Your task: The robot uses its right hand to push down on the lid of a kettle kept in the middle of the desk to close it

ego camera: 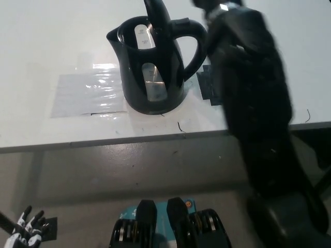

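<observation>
1. The kettle (152, 67) is black and glossy and stands upright on the white desk (46, 46), about in the middle of the desk's visible width and near its front edge.
2. Its lid (156, 14) is up, tilted almost vertical at the hinge by the top of the handle, so the round mouth is open and the inside wall shows.
3. A clear water-level window (154, 82) runs down the side facing the camera, with a pale strip visible inside the body above it.
4. The looped handle (194, 44) points to the picture's right; the spout (111, 37) points to the picture's left.
5. The kettle's base sits at the right end of a patch of clear tape (85, 95) stuck on the desk.
6. A black tape patch (207, 85) lies on the desk just beside the handle, mostly hidden by the arm.
7. The black right arm (258, 119) rises from the lower right, blurred, and reaches up past the handle; the right hand (220, 8) is cut off at the top edge, and its fingers cannot be made out.
8. The white left hand (26, 232) hangs low at the lower left, below the desk, fingers spread and holding nothing.
</observation>
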Robot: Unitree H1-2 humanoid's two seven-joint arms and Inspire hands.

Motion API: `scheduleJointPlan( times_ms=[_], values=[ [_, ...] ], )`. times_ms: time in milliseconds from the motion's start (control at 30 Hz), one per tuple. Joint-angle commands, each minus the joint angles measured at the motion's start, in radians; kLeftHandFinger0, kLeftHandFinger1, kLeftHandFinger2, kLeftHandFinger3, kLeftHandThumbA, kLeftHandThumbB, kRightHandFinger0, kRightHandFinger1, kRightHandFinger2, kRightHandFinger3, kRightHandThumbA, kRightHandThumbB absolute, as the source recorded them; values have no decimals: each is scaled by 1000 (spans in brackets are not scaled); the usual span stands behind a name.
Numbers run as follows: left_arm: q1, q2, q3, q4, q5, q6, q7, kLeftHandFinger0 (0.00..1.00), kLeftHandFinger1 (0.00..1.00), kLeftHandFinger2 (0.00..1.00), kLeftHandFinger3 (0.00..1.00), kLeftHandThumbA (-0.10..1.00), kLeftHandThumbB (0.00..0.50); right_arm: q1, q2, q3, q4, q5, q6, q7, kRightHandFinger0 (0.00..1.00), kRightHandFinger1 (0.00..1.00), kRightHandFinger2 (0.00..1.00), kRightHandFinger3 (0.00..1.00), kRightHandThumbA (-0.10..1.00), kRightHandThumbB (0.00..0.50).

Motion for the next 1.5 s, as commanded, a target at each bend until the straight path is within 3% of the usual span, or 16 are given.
scheduleJointPlan(
  times_ms=[0,300,500,933,1067,1467],
  values=[
    [28,-3,-5,-37,-19,-41,-28,1000,1000,893,1000,252,186,-127,45,5,104,-80,-95,-27,1000,1000,1000,1000,437,12],
    [54,-4,-2,-53,-12,-29,-28,1000,1000,882,1000,250,185,-166,87,-33,169,-91,-109,-30,1000,1000,1000,1000,400,9],
    [69,-4,0,-52,-22,-34,-39,1000,1000,894,1000,240,169,-181,87,-63,191,-83,-113,-28,1000,1000,1000,1000,377,3],
    [101,-15,-2,-57,-25,-31,-34,1000,1000,873,1000,244,186,-210,77,-136,228,-60,-124,-22,1000,1000,1000,1000,349,0],
    [103,-18,-1,-65,-25,-19,-31,1000,1000,886,1000,237,178,-216,116,-237,240,20,-80,-57,1000,1000,1000,1000,372,0],
    [136,-30,-12,-83,-31,-20,-44,1000,1000,899,1000,221,182,-152,130,-282,339,35,-152,-15,1000,1000,1000,1000,417,0]
  ],
)
